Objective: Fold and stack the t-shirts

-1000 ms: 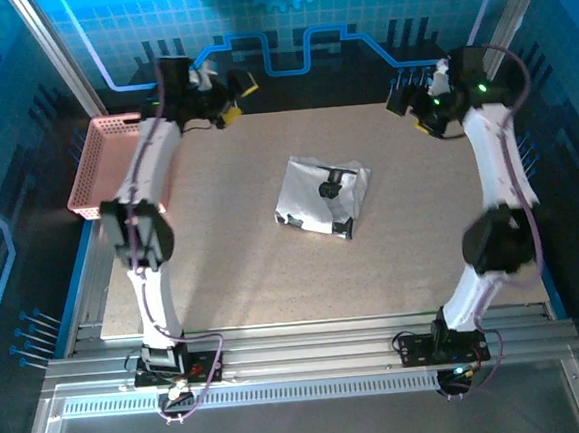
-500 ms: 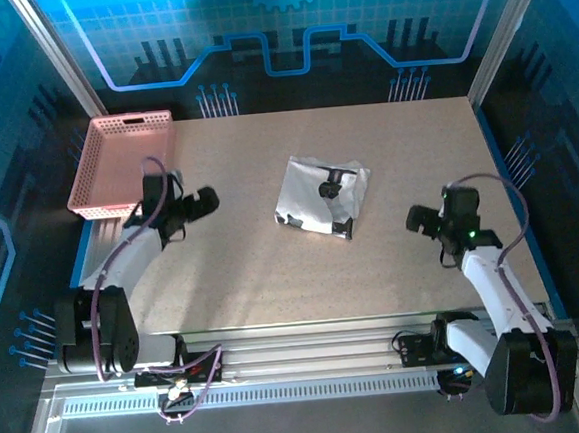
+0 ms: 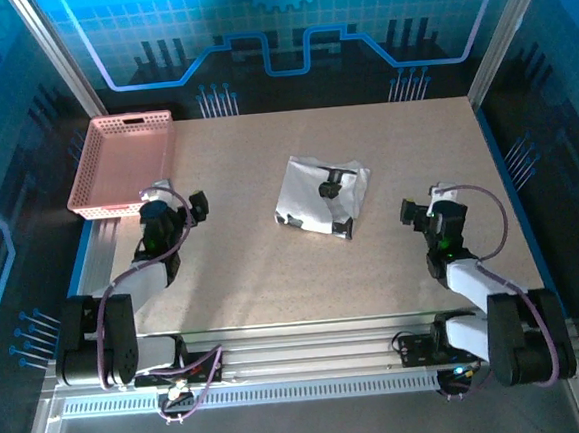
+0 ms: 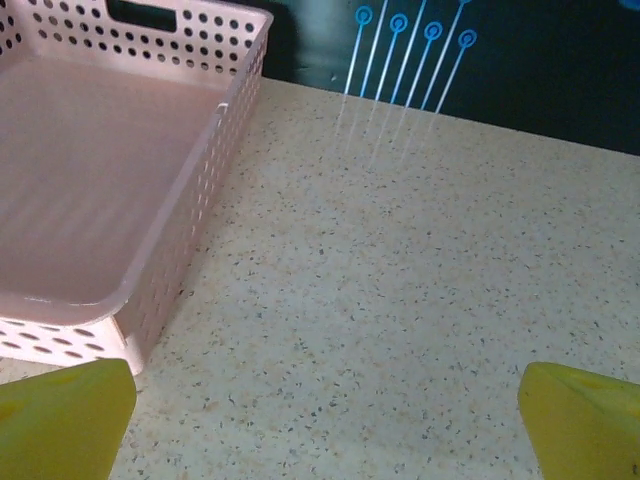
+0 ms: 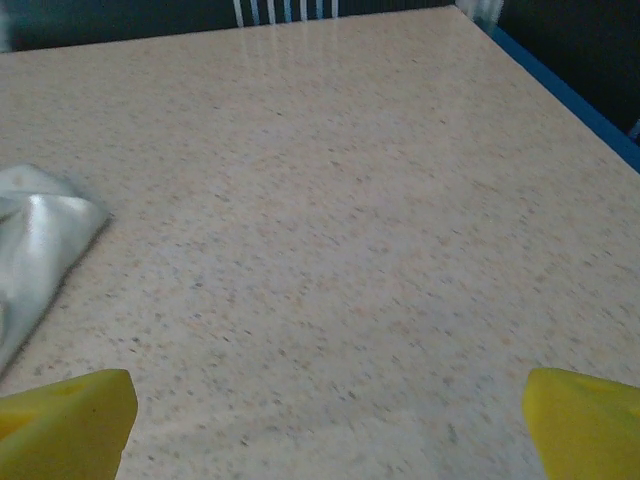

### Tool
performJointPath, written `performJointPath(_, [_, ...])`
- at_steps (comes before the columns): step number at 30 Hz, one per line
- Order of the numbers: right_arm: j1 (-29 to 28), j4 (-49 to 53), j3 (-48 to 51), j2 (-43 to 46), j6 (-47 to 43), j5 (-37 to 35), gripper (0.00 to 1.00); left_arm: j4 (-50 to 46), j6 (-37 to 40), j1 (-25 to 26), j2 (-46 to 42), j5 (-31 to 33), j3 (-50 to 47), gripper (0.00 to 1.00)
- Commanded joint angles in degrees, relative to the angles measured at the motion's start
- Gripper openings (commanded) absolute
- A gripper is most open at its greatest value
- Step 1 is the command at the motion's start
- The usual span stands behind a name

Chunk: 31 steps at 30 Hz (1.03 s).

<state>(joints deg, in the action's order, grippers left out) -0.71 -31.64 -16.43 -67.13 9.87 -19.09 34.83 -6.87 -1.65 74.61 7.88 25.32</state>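
Note:
A white t-shirt [image 3: 320, 198] with small black print lies folded into a compact bundle at the middle of the table. One corner of the t-shirt [image 5: 40, 250] shows at the left of the right wrist view. My left gripper [image 3: 196, 206] is low at the near left, beside the basket, open with nothing between its yellow fingertips [image 4: 65, 420]. My right gripper [image 3: 410, 213] is low at the near right, a short way from the shirt, open and empty, its yellow fingertips [image 5: 585, 425] wide apart.
A pink lattice basket [image 3: 125, 161] stands at the far left edge of the table, its wall [image 4: 190, 230] close to my left gripper. Speckled tabletop [image 3: 274, 278] stretches between the arms. Blue-lit panels wall in the workspace.
Both arms have folded down from the far corners to low poses near their bases. The folded t-shirt has stayed put.

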Motion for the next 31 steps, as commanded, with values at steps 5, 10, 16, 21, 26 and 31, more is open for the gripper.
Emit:
performJointPath(5, [-2.8,-18.52,-1.84,-12.89,-4.1,0.94,1.0,16.76,3.1,-0.37,1.97,-3.83,-9.13,0.99])
performJointPath(10, [-2.79,-8.58,-8.21,-15.17,-4.89,3.34,1.0,25.29,5.08,0.37,15.51,-3.23,-6.33,0.99])
performJointPath(16, [-3.93,-5.59,-10.81,-16.89,-6.52,3.71,1.0,23.65,3.74,0.42,14.38,-0.24,-6.31,0.99])
performJointPath(21, [-4.01,-5.8,-10.76,-16.89,-6.6,3.71,1.0,23.39,3.62,0.42,14.15,-0.39,-6.4,0.99])
performJointPath(26, [-3.95,-5.67,-10.81,-16.89,-6.59,3.62,1.0,23.37,3.62,0.46,14.2,-0.44,-6.42,0.99])
performJointPath(31, [-3.97,-6.0,-10.54,-16.83,-6.6,3.71,1.0,23.43,3.64,0.42,14.16,-0.49,-6.41,0.99])
